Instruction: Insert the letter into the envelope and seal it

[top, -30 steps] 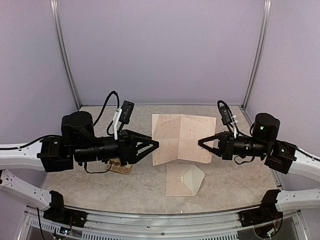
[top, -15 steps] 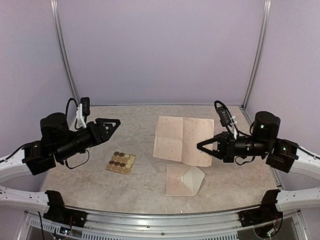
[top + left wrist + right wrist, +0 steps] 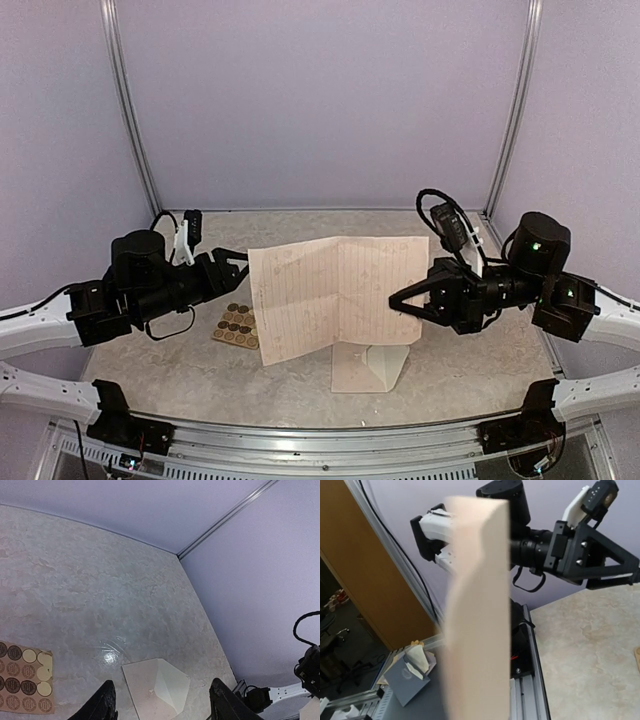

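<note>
Letter point(image 3: 335, 295): is hanging clear of the table point(image 3: 200, 375), gripped at its right edge and stretching away from the right claw point(image 3: 395, 300) toward the left claw point(image 3: 238, 268). A vertical crease is running down its middle, and its lined face is turning toward the overhead camera.
Right claw: is pinching its two fingers together on the letter's edge, the tips meeting at the paper. In its own wrist camera the sheet is showing edge-on and blurred, right in front of the lens.
Left claw: is standing wide apart and gripping nothing, close to the letter's free left edge.
Envelope point(image 3: 370, 368): is lying flat on the table, below the right claw and a little toward the left claw, with its far part hiding under the letter. In the left wrist camera it is sitting ahead of the left claw, between the two fingers, its pointed end facing the right arm's side.
Sticker sheet point(image 3: 232, 325): is lying on the table just below the left claw, with one corner disappearing behind the letter's lower corner.
</note>
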`<state>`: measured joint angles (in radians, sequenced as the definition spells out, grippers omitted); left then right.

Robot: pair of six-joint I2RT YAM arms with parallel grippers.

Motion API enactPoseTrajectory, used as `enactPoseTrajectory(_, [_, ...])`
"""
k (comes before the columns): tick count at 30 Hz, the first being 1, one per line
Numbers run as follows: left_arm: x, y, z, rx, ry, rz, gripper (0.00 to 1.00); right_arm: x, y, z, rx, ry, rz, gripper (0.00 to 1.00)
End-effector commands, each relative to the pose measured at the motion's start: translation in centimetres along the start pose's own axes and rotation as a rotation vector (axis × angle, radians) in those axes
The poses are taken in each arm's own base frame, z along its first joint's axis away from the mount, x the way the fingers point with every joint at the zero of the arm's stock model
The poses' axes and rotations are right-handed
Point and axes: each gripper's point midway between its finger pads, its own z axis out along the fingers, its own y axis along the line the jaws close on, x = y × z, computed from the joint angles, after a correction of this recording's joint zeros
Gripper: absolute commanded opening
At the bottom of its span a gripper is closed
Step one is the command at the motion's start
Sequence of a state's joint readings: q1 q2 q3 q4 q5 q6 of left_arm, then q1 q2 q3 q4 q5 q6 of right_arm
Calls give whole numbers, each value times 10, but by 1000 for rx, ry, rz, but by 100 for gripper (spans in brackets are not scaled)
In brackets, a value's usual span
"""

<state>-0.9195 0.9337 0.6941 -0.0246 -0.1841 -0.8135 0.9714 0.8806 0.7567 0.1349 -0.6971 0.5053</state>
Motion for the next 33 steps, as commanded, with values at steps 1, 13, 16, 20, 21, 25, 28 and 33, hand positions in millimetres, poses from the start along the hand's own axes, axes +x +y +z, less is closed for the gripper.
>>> enactPoseTrajectory(1, [5, -49, -1, 232, 30, 71, 60, -19, 8, -1, 3, -50, -47, 0])
enactPoseTrajectory(13, [56, -179, -32, 694, 164, 278, 61, -8, -6, 14, -8, -17, 0, 0])
enactPoseTrajectory(16, [57, -190, -37, 749, 159, 271, 61, -7, -6, 14, -12, -15, 5, 0])
enactPoseTrajectory(20, [60, -198, -39, 795, 172, 266, 61, -6, -5, 15, -19, -13, 10, 0])
enactPoseTrajectory(21, [62, -200, -39, 804, 177, 266, 61, -6, -5, 15, -20, -13, 10, 0])
enactPoseTrajectory(25, [67, -205, -40, 825, 187, 270, 62, -6, -7, 14, -6, -17, 13, 0])
enactPoseTrajectory(28, [69, -205, -38, 826, 191, 268, 62, -5, -5, 15, -21, -15, 16, 0])
enactPoseTrajectory(33, [73, -212, -37, 850, 205, 270, 60, -3, -6, 16, -23, -6, 23, 0])
